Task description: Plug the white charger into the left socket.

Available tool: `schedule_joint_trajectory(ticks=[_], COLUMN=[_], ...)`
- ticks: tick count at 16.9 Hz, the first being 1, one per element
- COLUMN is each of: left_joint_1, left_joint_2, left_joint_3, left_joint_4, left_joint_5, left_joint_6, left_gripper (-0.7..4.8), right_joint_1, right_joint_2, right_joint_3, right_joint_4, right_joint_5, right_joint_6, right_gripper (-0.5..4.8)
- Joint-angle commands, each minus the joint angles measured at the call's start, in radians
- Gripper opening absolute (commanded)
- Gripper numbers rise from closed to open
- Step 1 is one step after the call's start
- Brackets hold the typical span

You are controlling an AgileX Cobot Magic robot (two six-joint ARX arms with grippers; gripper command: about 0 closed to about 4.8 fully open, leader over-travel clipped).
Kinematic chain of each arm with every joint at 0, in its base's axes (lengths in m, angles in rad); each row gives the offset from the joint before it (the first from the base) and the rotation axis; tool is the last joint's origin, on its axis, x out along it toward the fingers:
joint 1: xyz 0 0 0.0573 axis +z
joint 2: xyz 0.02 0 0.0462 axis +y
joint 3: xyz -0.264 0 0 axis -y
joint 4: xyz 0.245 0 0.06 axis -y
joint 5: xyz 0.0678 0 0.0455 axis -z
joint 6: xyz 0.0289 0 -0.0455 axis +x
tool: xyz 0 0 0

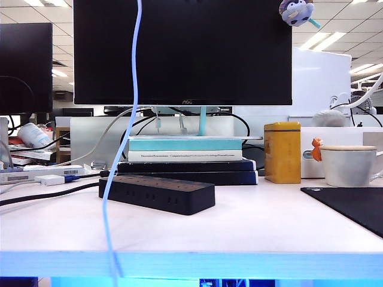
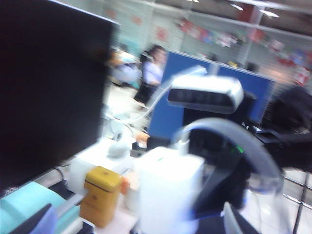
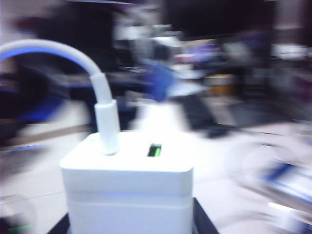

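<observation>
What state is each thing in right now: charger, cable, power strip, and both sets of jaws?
white charger: off the table, cable plugged in, not in the strip.
cable: hangs loose in front of the exterior camera.
power strip: flat on the table, every visible outlet free, left socket included.
right gripper: jaws on either side of the charger.
left gripper: jaws wide, gripping nothing, though the charger shows between them.

Bright ceiling panels light a sharp exterior view — both wrist views smear heavily with motion blur.
</observation>
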State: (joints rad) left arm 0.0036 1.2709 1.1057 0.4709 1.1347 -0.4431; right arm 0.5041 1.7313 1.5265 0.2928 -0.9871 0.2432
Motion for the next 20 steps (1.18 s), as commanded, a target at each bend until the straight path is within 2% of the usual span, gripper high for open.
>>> schedule_joint_trajectory(ticks=[1,6,7,8,12,15,16,18,19,20], left_joint_1=[-0.006,-0.006,-0.006,-0.006,-0.006,-0.005,-0.005,-0.006,-0.007,-0.007], left_joint_2=[-0.005,-0.005,-0.005,-0.005,-0.004,-0.005,-0.004,-0.004,-0.004,-0.004], left_joint_3=[0.004,0.004,0.004,0.004,0.004,0.004,0.004,0.004,0.004,0.004], left_joint_4=[0.010,0.009,0.009,0.008,-0.007,-0.021,-0.051,-0.255,-0.336,-0.501], left_joint_5=[-0.015,-0.013,-0.013,-0.016,-0.082,-0.087,-0.087,-0.102,-0.124,-0.173], left_joint_6=[0.002,0.000,0.000,0.001,0.002,0.027,0.067,0.229,0.279,0.396], left_gripper=[4.79,4.79,4.79,4.79,4.79,4.79,4.79,4.79,4.79,4.79], right_joint_1=[0.007,0.008,0.008,0.008,0.008,0.008,0.008,0.009,0.013,0.026], right_joint_2=[0.001,0.017,0.017,0.017,0.059,0.146,0.184,0.213,0.218,0.230], right_joint_3=[0.001,-0.144,-0.201,-0.340,-0.468,-0.484,-0.486,-0.493,-0.496,-0.502], right_joint_4=[-0.087,0.073,0.163,0.339,0.452,0.543,0.604,0.611,0.610,0.630], right_joint_5=[0.183,0.238,0.241,0.307,0.366,0.365,0.369,0.386,0.387,0.402], right_joint_6=[-0.184,-0.195,-0.190,-0.183,-0.183,-0.116,-0.112,-0.112,-0.112,-0.112], right_gripper=[1.02,1.02,1.02,1.02,1.03,1.03,1.02,1.03,1.02,1.02])
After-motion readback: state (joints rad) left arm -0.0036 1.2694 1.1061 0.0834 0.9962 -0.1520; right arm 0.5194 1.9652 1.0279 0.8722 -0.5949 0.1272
